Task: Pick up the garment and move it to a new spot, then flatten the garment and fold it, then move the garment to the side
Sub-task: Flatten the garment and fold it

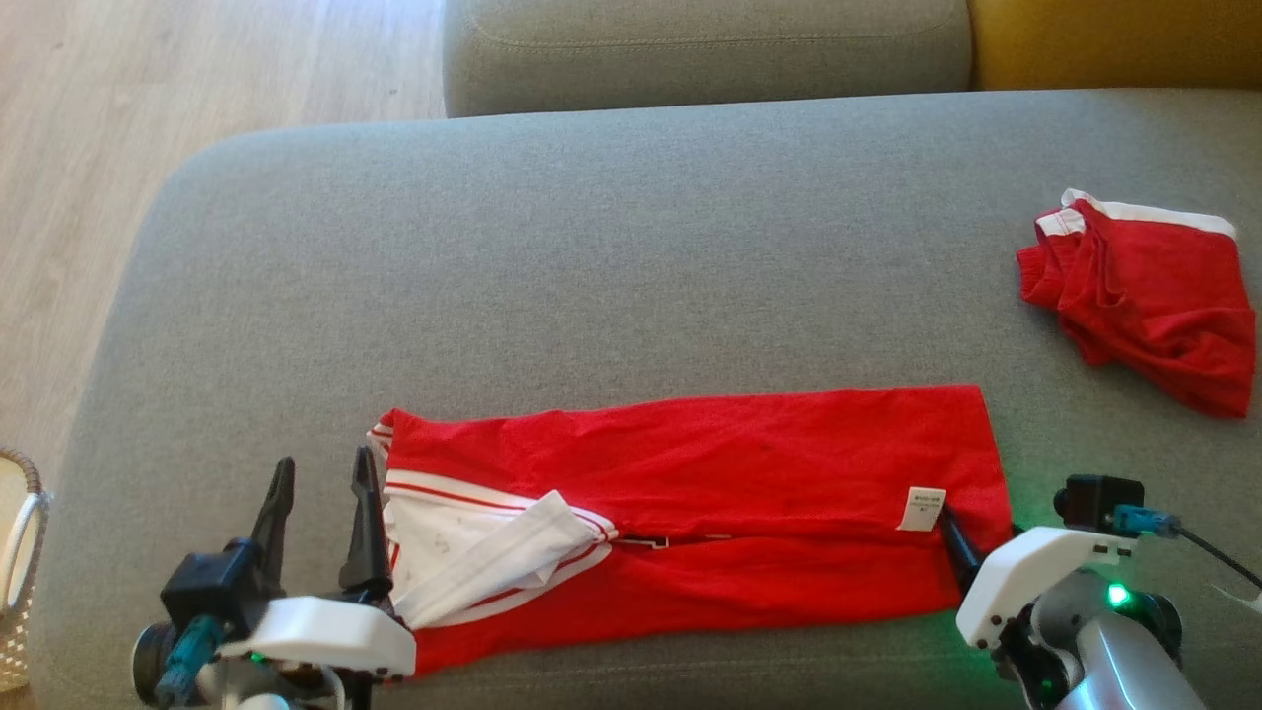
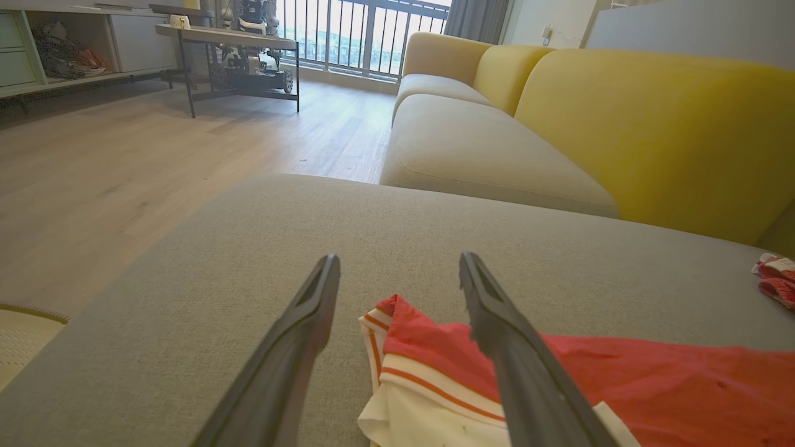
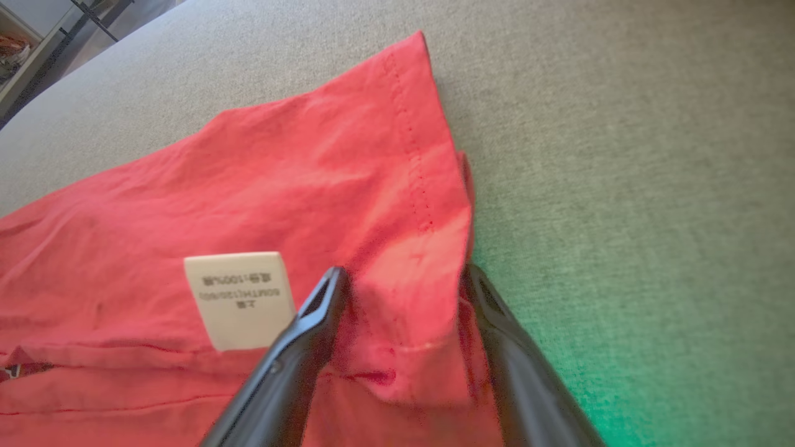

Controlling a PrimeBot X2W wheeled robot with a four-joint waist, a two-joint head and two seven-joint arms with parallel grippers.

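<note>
left tool (image 1: 325, 461), nearest the head camera at lower left: jaws wide, holding nothing, both fingers held above the cushion just beside the collar end of the red garment (image 1: 739, 463). in the left wrist view the white, red-striped trim (image 2: 428, 379) lies between and under those fingers.

right tool (image 3: 405, 273), at the opposite end: jaws wide apart, straddling a raised ridge of the hem corner, with red cloth filling the gap between them. i judge this a grip being taken, not one made; i cannot tell whether the cloth is pinched. the white care label (image 3: 239, 298) sits just beside the left-hand finger in the right wrist view.

position of the task's thing: the garment lies as a long flat band across the near part of the grey sofa seat (image 1: 592, 247), well apart from a second, crumpled red garment (image 1: 1144, 296) at far right.

step in hand, as i read it: folding, flattening being largely done.

next move calls for closing the right tool on all layers of the hem. i would leave the left tool open. the lift should stay low so the band does not unfold.
</note>
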